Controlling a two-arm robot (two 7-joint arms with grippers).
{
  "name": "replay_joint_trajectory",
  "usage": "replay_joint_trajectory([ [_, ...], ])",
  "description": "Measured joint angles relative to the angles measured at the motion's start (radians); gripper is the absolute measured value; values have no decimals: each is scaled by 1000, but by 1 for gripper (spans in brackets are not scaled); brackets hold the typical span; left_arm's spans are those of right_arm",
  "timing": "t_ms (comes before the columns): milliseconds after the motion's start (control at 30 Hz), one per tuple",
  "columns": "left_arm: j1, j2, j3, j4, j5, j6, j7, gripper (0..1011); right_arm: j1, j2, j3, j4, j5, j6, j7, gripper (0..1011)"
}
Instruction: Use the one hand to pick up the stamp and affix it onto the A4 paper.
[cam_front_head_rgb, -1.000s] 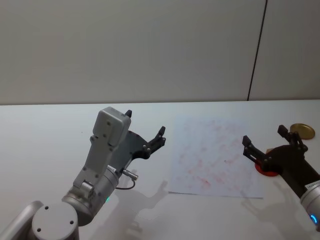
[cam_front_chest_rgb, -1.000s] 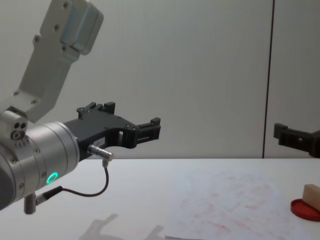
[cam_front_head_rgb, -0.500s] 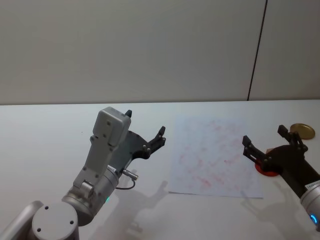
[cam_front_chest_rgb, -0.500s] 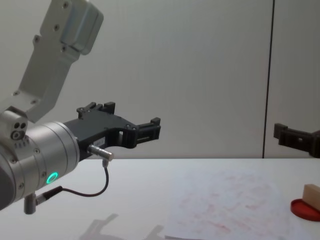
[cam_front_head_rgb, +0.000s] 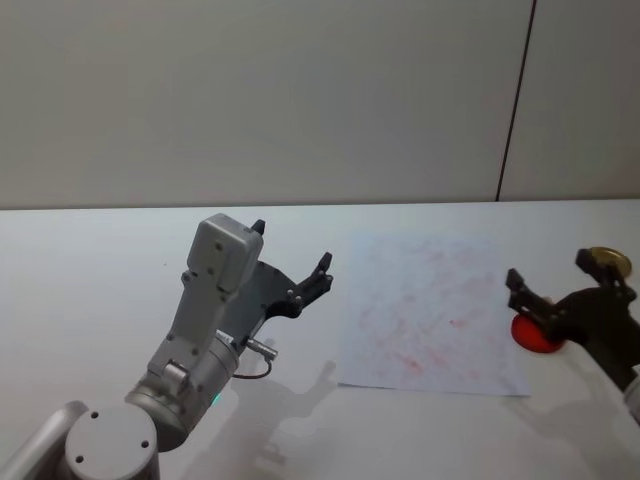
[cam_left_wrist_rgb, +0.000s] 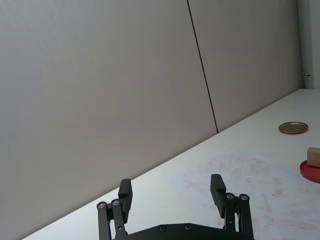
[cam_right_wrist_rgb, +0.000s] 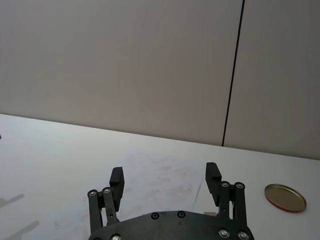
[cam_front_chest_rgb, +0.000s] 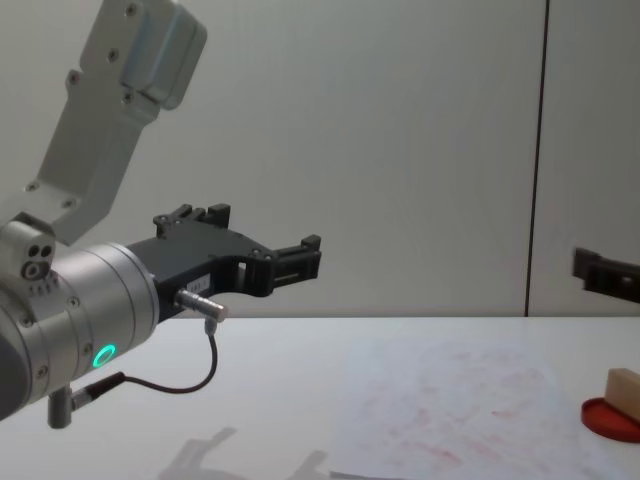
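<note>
Right gripper, jaws spread wide and empty, hovers off the right edge of the paper, apparently poised to descend on the stamp. The stamp stands ungrasped on the red ink pad just right of the paper, where its face can take ink. Left gripper, also wide open and empty, is parked aloft left of the paper, clear of the work; a gold lid lies beyond the pad.
</note>
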Motion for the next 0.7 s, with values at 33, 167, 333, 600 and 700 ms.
replay_joint_trajectory([
  [33, 0, 0, 0, 0, 0, 0, 0, 993, 1, 3, 3, 3, 4, -1, 2, 1001],
  [167, 0, 0, 0, 0, 0, 0, 0, 993, 8, 17, 19, 23, 23, -1, 12, 1001],
  [333, 0, 0, 0, 0, 0, 0, 0, 993, 18, 30, 35, 50, 37, 7, 20, 1001],
  [600, 0, 0, 0, 0, 0, 0, 0, 993, 40, 42, 52, 100, 44, 38, 33, 1001],
  [700, 0, 0, 0, 0, 0, 0, 0, 993, 48, 43, 54, 119, 44, 52, 39, 1001],
])
